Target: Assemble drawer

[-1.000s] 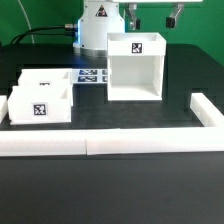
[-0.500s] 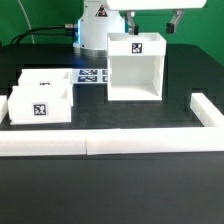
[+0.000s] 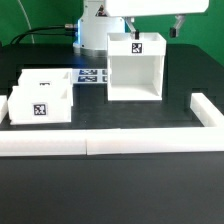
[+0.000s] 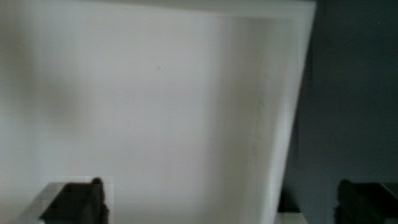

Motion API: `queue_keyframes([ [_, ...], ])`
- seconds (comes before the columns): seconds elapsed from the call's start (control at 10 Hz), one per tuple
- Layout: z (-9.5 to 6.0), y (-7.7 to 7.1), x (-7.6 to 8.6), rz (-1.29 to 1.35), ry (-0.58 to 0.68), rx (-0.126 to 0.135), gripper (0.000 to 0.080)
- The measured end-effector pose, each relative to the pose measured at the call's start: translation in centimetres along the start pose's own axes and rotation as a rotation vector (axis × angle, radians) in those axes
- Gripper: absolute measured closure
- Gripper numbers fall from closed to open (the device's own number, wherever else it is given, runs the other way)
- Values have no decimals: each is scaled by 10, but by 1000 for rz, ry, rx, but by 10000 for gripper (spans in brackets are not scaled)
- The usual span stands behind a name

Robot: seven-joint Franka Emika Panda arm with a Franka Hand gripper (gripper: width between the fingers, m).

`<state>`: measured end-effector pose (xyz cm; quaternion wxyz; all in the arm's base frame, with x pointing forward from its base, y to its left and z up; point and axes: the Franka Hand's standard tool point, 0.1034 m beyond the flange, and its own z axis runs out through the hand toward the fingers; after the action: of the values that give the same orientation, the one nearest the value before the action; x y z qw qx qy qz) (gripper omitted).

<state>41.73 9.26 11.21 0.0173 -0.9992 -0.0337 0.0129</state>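
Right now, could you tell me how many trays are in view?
2. The front tray sits at the exterior view's left, the rear tray behind it; none appears hidden.

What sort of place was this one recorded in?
Most likely a robotics lab test bench: a black table fenced by a low white border wall, a marker board lying on it, and a robot arm's base behind the tagged white drawer housing.

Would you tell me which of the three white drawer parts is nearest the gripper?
The tall housing, under the open gripper; both trays sit off toward the exterior view's left.
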Motion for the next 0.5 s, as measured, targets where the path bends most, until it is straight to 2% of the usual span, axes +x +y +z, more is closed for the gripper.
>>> queue_keyframes([
  [0.2, 12, -11, -9, 18, -11, 1, 150],
  [0.4, 19, -17, -12, 19, -20, -5, 162],
  [0.5, 18, -17, -12, 20, -19, -4, 336],
])
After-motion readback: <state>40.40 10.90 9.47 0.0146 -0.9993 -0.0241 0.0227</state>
